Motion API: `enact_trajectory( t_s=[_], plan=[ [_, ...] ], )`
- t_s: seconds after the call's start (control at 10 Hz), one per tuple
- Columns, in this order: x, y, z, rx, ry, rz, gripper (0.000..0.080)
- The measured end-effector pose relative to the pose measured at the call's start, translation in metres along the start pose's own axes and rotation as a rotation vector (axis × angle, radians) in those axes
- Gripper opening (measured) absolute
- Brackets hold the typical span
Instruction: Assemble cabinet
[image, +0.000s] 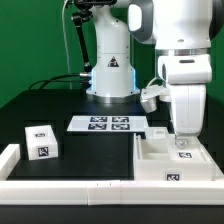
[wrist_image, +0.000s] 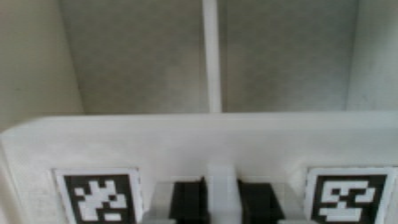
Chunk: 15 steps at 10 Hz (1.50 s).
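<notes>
The cabinet (image: 160, 160) is a large white open shell with tags, at the exterior view's right near the front rail. My gripper (image: 183, 138) reaches down onto it from above. In the wrist view the gripper (wrist_image: 215, 203) shows two dark fingers (wrist_image: 185, 203) close together, pinching a thin white rib on the cabinet's near wall (wrist_image: 196, 140), between two tags. Beyond that wall the shell's inside has a thin middle ridge (wrist_image: 210, 60). A small white tagged block (image: 41, 141) lies apart at the exterior view's left.
The marker board (image: 105, 123) lies flat in the middle of the black table, behind the cabinet. A low white border rail (image: 70, 186) runs along the front and left edge. The robot base (image: 110, 75) stands at the back.
</notes>
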<state>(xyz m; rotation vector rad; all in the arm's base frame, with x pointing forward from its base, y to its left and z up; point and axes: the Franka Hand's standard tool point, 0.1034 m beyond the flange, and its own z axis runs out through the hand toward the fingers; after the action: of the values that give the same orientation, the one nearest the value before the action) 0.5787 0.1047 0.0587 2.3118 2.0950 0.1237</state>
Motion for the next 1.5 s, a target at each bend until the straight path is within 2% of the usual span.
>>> enact_trajectory(
  t_s=[0.3, 0.4, 0.5, 0.6, 0.7, 0.8, 0.9, 1.0, 1.2, 1.4, 1.5],
  plan=[
    [-0.002, -0.001, -0.002, -0.001, -0.002, -0.007, 0.0074],
    [-0.003, -0.003, -0.003, -0.004, -0.002, -0.007, 0.0247],
    [-0.004, -0.006, -0.005, -0.004, -0.003, -0.008, 0.0384],
    [-0.004, -0.009, -0.007, -0.005, -0.005, 0.006, 0.0384],
    [-0.003, -0.016, -0.013, -0.016, -0.003, 0.056, 0.0565],
    [-0.001, -0.028, -0.022, -0.035, 0.003, 0.102, 0.0698],
    [-0.001, -0.045, -0.028, -0.034, -0.002, 0.121, 0.0698],
    [-0.003, -0.064, -0.035, -0.038, -0.006, 0.112, 0.0778],
    [-0.012, -0.096, -0.039, -0.034, -0.015, 0.068, 0.0793],
    [-0.019, -0.122, -0.029, -0.01, -0.019, 0.017, 0.0797],
    [-0.021, -0.132, -0.021, 0.014, -0.023, 0.017, 0.0797]
  ],
)
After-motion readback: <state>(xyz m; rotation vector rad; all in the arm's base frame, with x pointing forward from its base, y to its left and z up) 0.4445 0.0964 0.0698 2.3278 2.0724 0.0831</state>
